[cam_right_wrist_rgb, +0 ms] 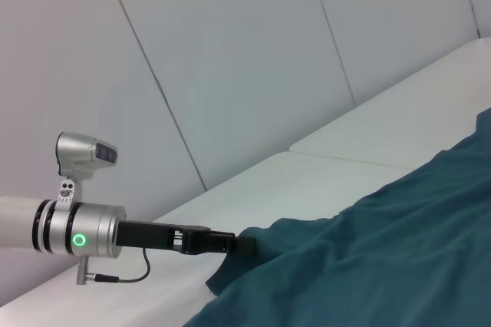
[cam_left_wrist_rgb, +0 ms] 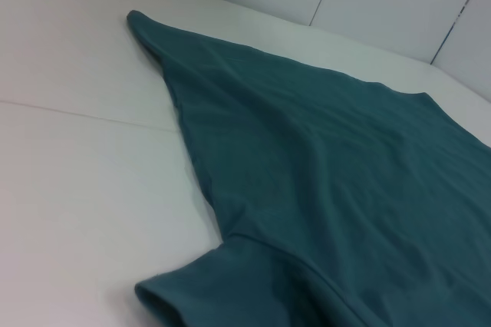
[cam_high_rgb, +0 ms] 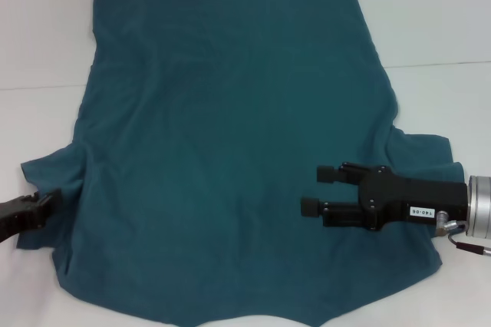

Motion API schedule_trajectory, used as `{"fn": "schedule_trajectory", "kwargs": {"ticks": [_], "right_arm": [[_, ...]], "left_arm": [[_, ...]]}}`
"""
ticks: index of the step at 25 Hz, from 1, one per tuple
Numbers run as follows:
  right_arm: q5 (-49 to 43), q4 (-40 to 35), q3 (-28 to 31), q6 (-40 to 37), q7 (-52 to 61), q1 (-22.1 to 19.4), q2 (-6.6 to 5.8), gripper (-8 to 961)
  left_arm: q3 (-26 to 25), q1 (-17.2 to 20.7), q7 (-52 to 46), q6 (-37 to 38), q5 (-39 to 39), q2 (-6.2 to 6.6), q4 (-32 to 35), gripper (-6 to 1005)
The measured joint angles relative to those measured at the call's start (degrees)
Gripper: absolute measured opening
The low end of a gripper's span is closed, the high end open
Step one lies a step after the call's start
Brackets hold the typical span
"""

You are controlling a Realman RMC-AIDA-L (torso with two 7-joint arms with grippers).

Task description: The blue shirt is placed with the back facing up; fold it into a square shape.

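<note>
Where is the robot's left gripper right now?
In the head view the left gripper is at the robot's left edge of the table, right at the sleeve of the blue shirt.

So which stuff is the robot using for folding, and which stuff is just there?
For the job:
- the blue shirt, spread flat
- the left gripper, at the shirt's left sleeve
- the right gripper, open, above the shirt's right side

Just there:
- the white table
- the wall panels behind it

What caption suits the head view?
Blue shirt spread flat; left gripper at its sleeve, open right gripper over it.
</note>
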Motion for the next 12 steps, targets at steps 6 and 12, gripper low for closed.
{"fn": "schedule_trajectory", "kwargs": {"ticks": [6, 12], "right_arm": [[0.0, 0.0, 0.0, -0.2, 0.0, 0.0, 0.04, 914], [0.0, 0.1, 0.0, 0.0, 0.0, 0.0, 0.15, 914]], "left_arm": [[0.1, 0.0, 0.0, 0.0, 0.0, 0.00, 0.3, 241], [0.0, -0.3, -0.4, 0.1, 0.1, 0.41, 1.5, 1]]}}
